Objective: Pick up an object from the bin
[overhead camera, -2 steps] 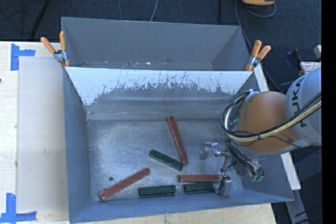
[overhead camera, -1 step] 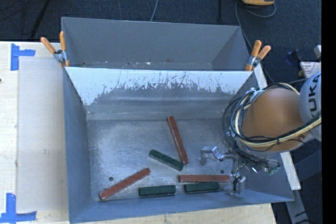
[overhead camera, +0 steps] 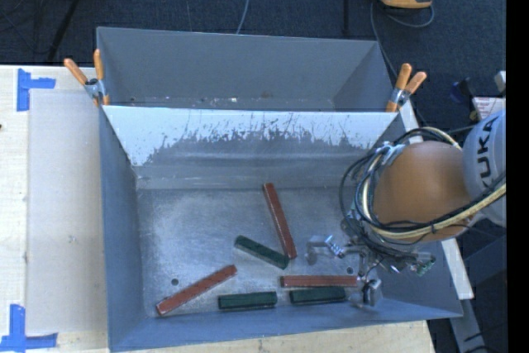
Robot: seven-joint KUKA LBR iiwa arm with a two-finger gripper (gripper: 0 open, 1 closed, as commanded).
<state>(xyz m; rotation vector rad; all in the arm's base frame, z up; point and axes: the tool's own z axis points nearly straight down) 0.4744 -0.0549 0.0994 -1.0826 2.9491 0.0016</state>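
The jaws sit at the right-hand end of a red-brown bar [overhead camera: 318,281], perhaps touching it; their opening cannot be told.

My gripper [overhead camera: 369,283] covers the right end of the reddish-brown bar [overhead camera: 314,281] lying toward the lower right of the bin [overhead camera: 165,202]. My orange wrist cover [overhead camera: 421,182] hides part of the right wall.

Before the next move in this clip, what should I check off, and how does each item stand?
1. Is the gripper at a thing: ok, at the red stick's right end.
2. Target lies alone: not ok, a green stick lies close alongside.
3. Room to the bin wall: cannot tell; the gripper is near it.
4. Target lying flat: ok.
5. Clear of other sticks: not ok, a green one is close by.
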